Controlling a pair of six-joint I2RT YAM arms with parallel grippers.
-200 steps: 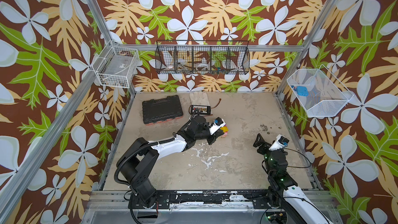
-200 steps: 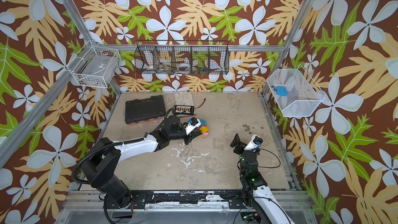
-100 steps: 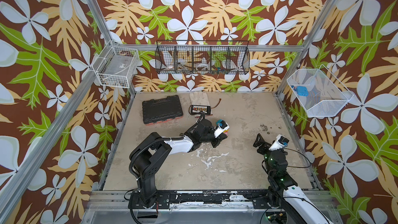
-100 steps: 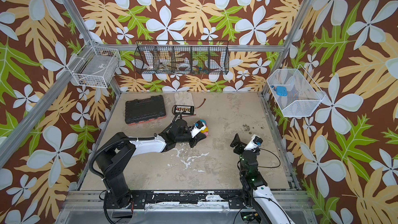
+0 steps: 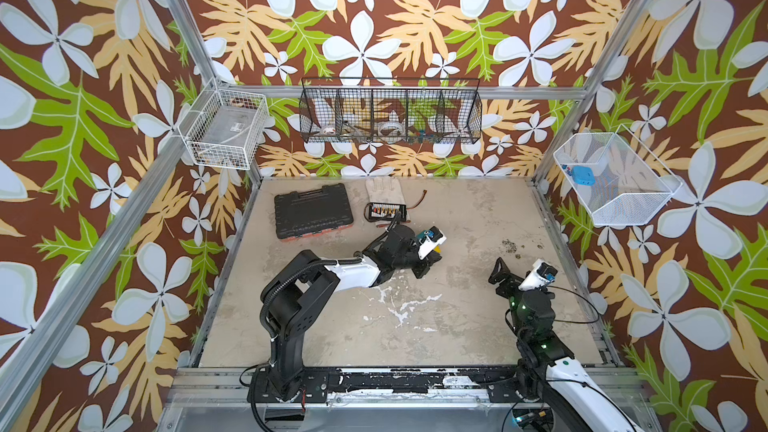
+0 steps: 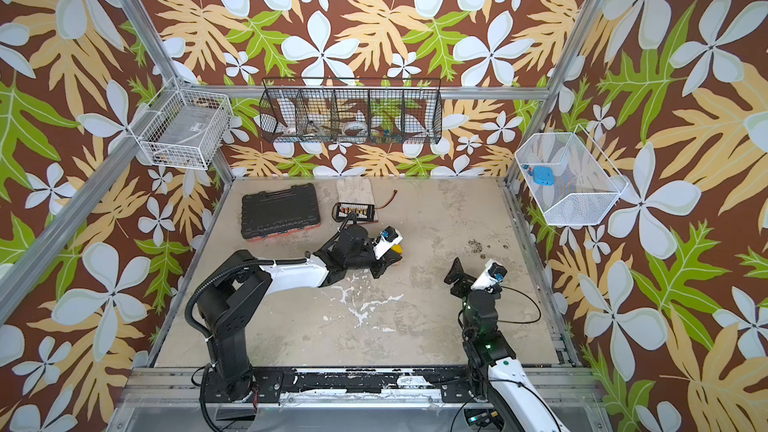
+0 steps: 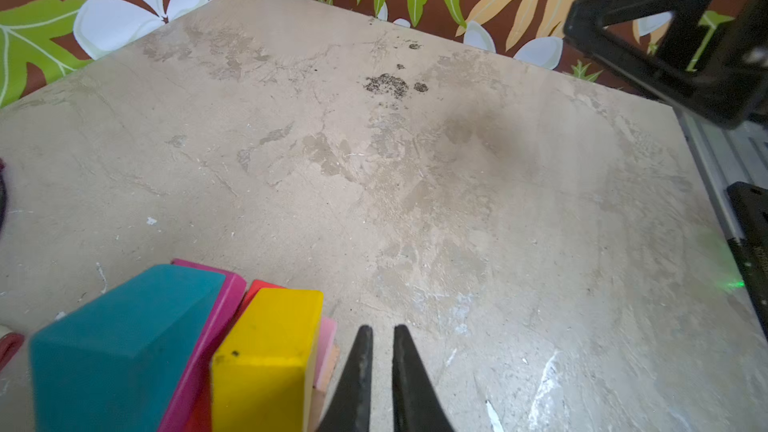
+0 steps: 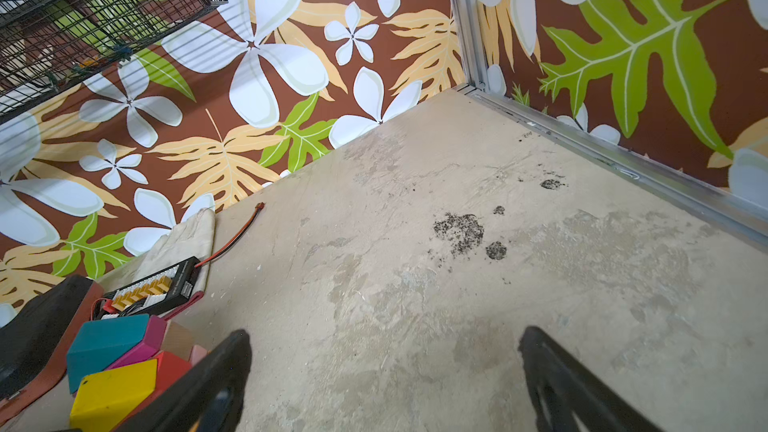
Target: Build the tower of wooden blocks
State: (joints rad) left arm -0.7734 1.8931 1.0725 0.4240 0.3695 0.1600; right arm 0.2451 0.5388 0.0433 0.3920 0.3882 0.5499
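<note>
Left arm (image 5: 353, 274) shifted; closed jaws beside smooth painted blocks (image 7: 266, 351).

Brown floral wallpaper (image 5: 374, 14), aluminium frame (image 5: 519, 92), stained beige floor (image 5: 415, 326).

Tabletop (image 5: 478, 218) open right of centre and up front. Blocks (image 7: 178, 347) just beside left hand (image 7: 382, 328); case (image 5: 313, 216), charger (image 5: 384, 210) crowd back-left.

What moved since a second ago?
The left gripper slid slightly rightward in both top views, hiding most of the wood blocks; its elbow rose. It stayed shut, holding nothing. The right gripper stayed open and still; the black case did not move.
</note>
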